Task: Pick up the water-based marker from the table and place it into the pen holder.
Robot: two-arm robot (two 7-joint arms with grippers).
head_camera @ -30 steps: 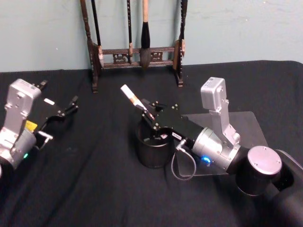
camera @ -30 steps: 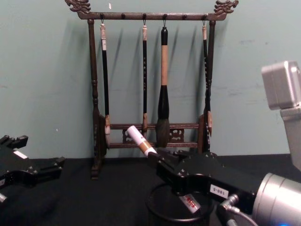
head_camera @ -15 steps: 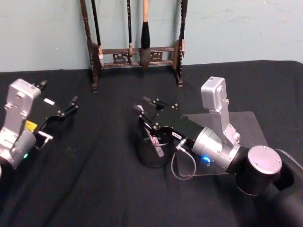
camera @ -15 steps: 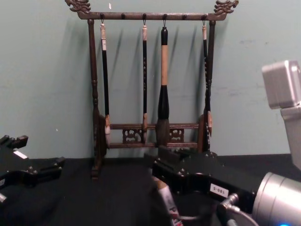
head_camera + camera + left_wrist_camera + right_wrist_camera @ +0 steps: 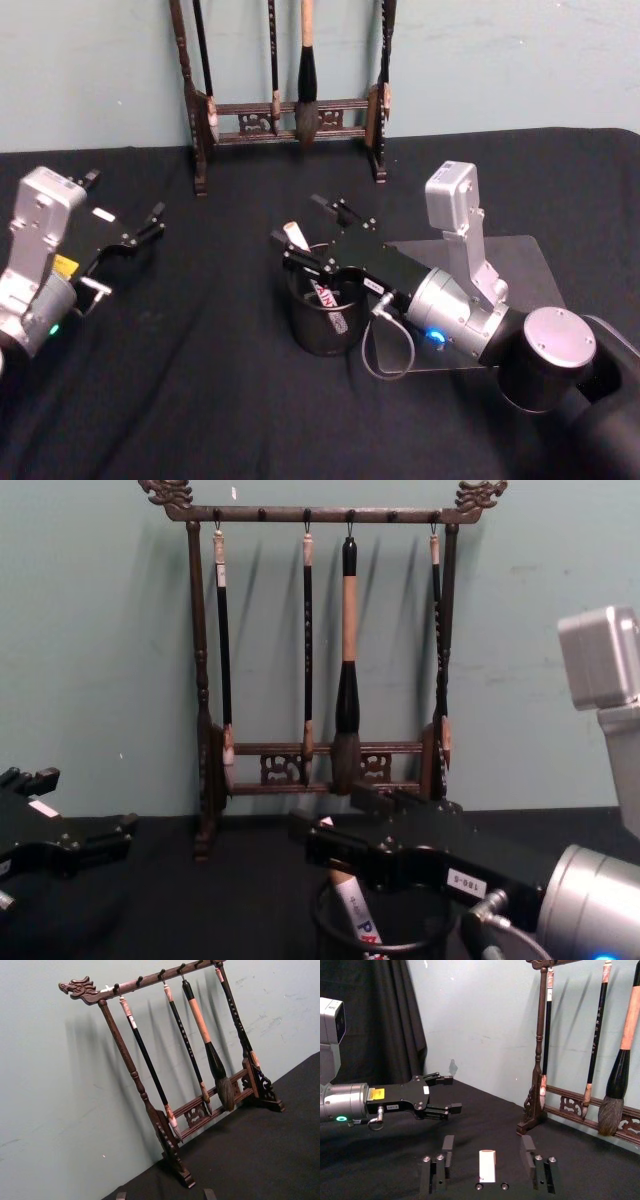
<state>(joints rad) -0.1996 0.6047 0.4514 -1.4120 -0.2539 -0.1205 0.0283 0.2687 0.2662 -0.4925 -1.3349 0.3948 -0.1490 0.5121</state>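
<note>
At centre of the head view, the holder stands on the black table. The marker is inside it, leaning, with its white end poking above the rim toward the upper left. Over the holder hangs the right gripper, coming in from the lower right, fingers spread wide and gripping nothing. From the right wrist, the marker's end sits between the two fingers with a gap on each side. At the left edge, the left gripper hovers low over the table, fingers apart and empty, well apart from the holder. Along the top edge stands the brush rack, against the wall.
</note>
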